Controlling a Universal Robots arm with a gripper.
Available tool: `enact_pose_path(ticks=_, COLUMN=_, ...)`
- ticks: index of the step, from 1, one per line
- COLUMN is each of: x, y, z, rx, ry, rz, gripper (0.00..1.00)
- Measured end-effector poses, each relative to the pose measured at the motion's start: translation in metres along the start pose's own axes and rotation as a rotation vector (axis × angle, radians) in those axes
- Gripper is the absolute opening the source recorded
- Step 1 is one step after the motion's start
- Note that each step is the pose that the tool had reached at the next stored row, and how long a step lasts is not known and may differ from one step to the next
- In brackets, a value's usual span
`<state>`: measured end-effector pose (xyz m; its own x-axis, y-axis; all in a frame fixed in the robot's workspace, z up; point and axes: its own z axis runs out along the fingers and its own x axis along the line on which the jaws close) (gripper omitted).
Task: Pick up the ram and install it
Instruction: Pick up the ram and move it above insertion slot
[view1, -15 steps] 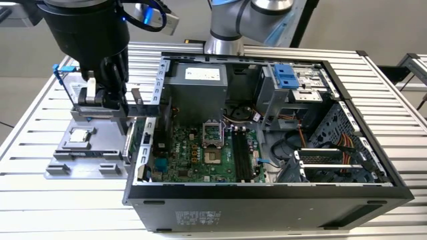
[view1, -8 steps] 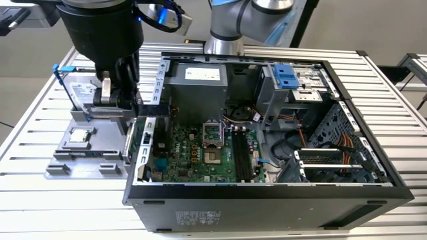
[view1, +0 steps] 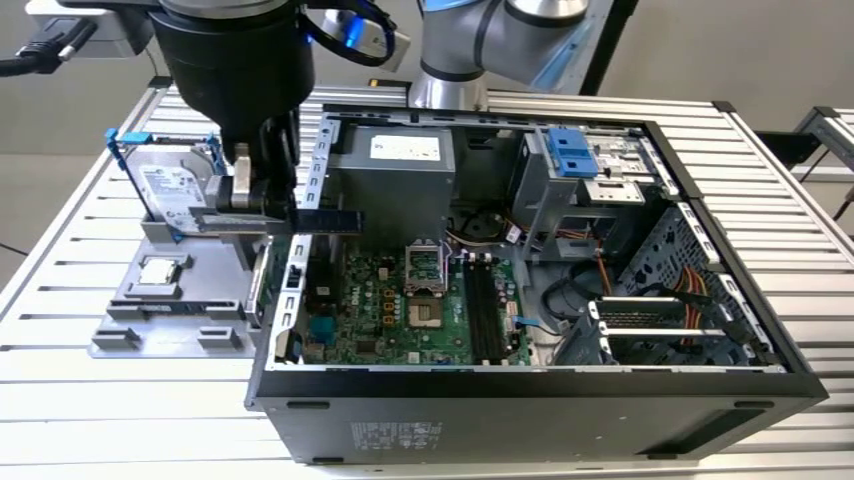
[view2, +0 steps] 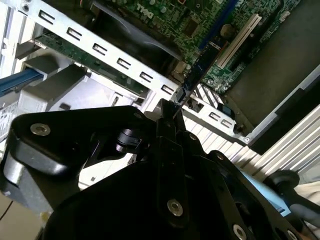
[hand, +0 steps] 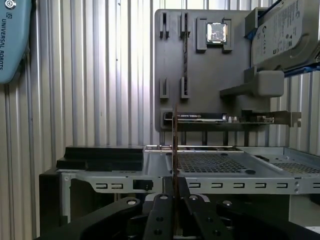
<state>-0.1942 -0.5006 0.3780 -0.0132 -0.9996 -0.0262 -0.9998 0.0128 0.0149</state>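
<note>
Ram (view1: 334, 218) is held clamped edgewise in gripper (view1: 283, 214), above PC case (view1: 534, 410) wall at the exterior view's left. Mobo (view1: 380, 300) lies below, apart from ram.

Bright, even light fell on the slatted tabletop (view1: 80, 420); the case (view1: 534, 410) interior lay shadowed, the hand (view2: 169, 107) dark and backlit.
</note>
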Motion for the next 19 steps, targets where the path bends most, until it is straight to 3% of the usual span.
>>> enact_pose_path(ticks=7, x=-0.0001, y=-0.0093, z=-0.0001, rx=-0.0004, ry=-0.0001, rz=0.010, gripper=0.00)
enact_pose_path(ticks=19, x=-0.0003, y=-0.0182, z=-0.0003, rx=0.0003, ry=-0.0008, rz=0.054, gripper=0.00)
